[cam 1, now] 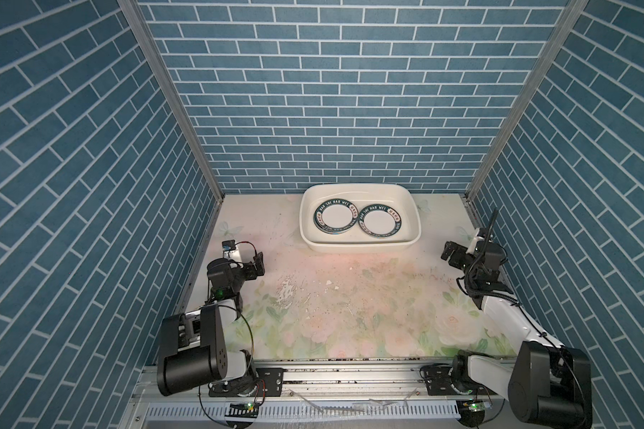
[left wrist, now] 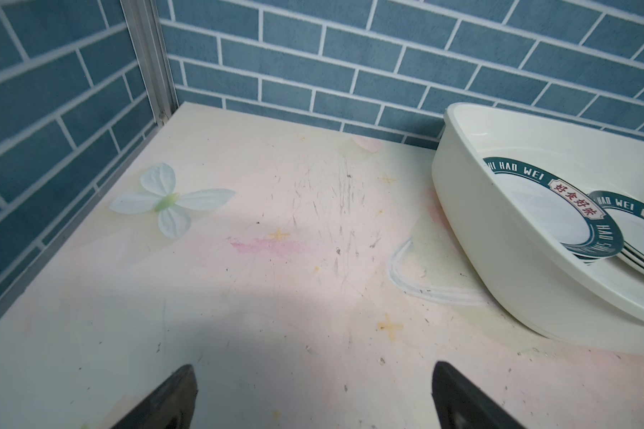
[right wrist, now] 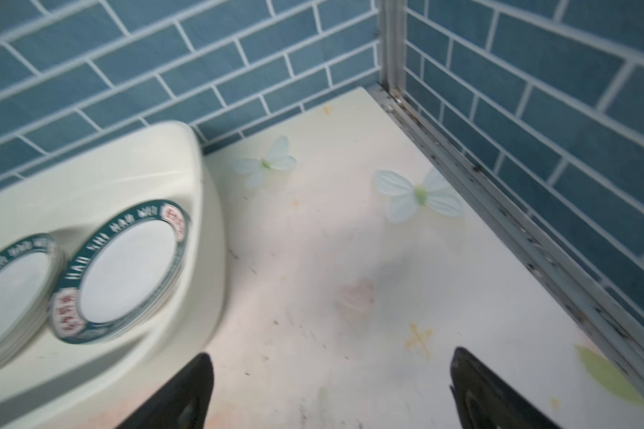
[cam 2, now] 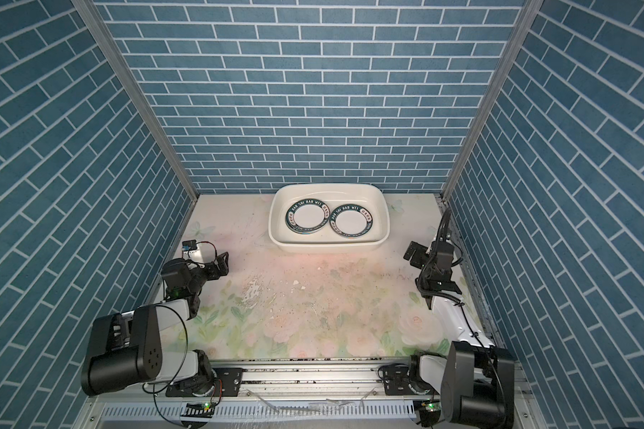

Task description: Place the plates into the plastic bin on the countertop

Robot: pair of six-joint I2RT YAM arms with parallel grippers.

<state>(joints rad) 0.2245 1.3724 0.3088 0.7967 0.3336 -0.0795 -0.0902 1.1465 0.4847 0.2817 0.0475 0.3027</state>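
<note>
The plates (cam 1: 335, 221) lie in two side-by-side stacks inside the plastic bin (cam 1: 361, 248), teal-rimmed lettered ones on top. The left gripper (cam 1: 259, 264) and right gripper (cam 1: 448, 254) hang clear of the bin's near corners, jaws spread wide, holding nothing.

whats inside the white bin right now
The plastic bin holds two plate stacks side by side, the left stack and right stack, each topped by a teal-rimmed lettered plate. Only edges of lower plates show; their patterns and count are hidden.
</note>
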